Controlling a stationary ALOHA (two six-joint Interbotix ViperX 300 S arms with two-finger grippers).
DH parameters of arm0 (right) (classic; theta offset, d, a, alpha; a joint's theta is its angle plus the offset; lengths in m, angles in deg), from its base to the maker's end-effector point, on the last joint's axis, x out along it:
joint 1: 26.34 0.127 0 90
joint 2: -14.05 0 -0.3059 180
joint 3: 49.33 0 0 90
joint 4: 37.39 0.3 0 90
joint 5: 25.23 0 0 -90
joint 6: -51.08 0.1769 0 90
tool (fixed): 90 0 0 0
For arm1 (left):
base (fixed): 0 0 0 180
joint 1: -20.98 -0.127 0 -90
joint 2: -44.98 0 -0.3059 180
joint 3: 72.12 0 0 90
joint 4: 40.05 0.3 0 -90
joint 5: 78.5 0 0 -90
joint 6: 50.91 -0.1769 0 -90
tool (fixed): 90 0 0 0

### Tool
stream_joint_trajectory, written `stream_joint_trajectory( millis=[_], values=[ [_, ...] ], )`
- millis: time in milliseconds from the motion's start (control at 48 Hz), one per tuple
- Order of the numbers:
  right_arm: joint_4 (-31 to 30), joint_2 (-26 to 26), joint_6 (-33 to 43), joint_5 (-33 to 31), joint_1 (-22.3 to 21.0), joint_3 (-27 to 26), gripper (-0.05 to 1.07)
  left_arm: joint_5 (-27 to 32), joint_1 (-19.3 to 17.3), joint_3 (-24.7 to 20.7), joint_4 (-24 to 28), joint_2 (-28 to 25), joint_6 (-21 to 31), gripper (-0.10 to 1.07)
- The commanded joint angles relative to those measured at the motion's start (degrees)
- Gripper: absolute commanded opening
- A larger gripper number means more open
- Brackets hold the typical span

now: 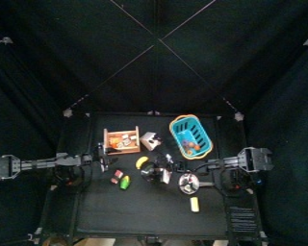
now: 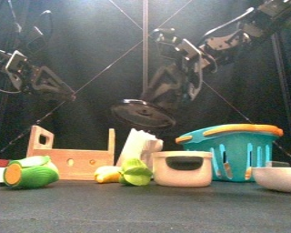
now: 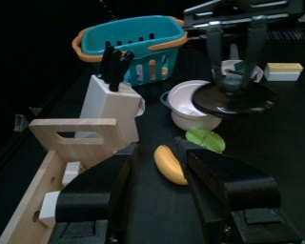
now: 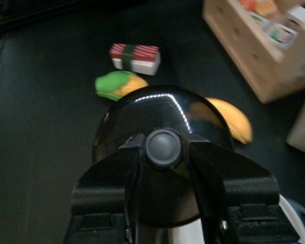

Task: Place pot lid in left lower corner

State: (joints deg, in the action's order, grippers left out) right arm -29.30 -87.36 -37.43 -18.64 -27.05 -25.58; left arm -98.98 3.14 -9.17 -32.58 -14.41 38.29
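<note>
Two black jointed arms; each claw (image 3: 168, 191) (image 4: 162, 205) has two broad matte black jaws.

I work in a lab test pen, not a real kitchen. Black curtains (image 1: 41, 58) close me in all round, and thin cords cross overhead. My small black surface (image 1: 99, 216) carries toy kitchenware: a blue basket (image 2: 231, 148) at 2 o'clock, a wooden rack (image 2: 70, 157) at 11, and plastic food (image 2: 126, 172).

White bowl (image 2: 278, 177) cut off
</note>
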Motion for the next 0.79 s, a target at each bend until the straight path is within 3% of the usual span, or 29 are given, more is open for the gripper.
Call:
stream_joint_trajectory(
  millis=[0,292,771],
  values=[
    [-2.72,-2.90,0.00,0.09,2.46,-6.33,0.64,-0.53,-0.79,-0.79,-0.44,0.00,0.09,0.77],
    [-7.56,-12.04,0.09,-0.97,8.09,-17.58,0.64,-0.62,-2.90,-0.26,-2.99,0.79,0.00,0.77],
    [-8.35,-25.66,0.09,-5.45,11.34,-34.54,0.64,-0.62,-2.90,0.00,-3.43,0.79,0.00,0.77]
  ],
)
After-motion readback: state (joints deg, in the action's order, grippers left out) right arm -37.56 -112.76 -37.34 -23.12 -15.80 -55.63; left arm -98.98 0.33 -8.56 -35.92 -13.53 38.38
